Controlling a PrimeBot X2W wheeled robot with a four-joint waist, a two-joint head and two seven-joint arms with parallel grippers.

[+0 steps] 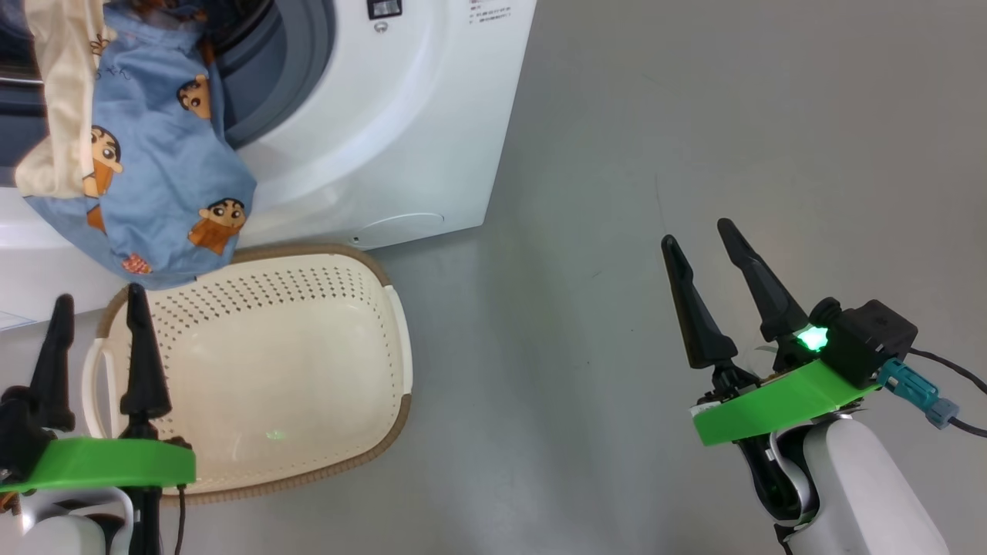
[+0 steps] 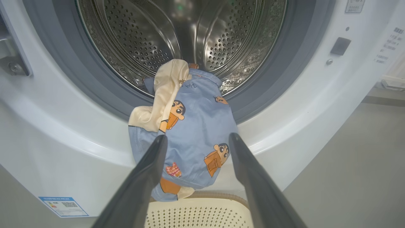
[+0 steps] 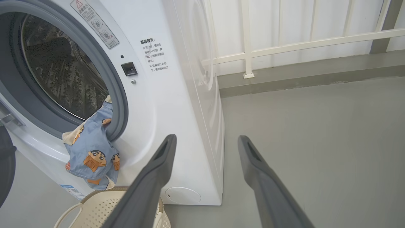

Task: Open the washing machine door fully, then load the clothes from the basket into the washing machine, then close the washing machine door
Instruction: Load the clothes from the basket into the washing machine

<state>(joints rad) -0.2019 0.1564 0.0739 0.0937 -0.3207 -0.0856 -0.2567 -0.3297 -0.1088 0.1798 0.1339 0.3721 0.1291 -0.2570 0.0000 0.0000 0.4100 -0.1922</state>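
Observation:
The light blue cartoon-print clothes (image 1: 158,177) with a cream part hang out of the washing machine (image 1: 401,131) mouth, draped over the grey gasket (image 2: 95,91) and down its white front. One end lies in the steel drum (image 2: 142,38). The cream basket (image 1: 308,370) stands on the floor right below, its smooth bottom bare. My left gripper (image 1: 99,304) is open at the basket's left rim, just under the hanging hem and not touching it. My right gripper (image 1: 696,233) is open over the floor, well right of the machine. A dark rounded door edge (image 3: 4,167) shows swung out beside the metal hinge (image 2: 14,66).
Grey floor (image 1: 694,116) stretches right of the machine. A white railing (image 3: 284,47) and a low grey kerb (image 3: 300,72) run behind it. A blue label sticker (image 2: 63,205) sits low on the machine's front. A cable (image 1: 948,370) trails from my right wrist.

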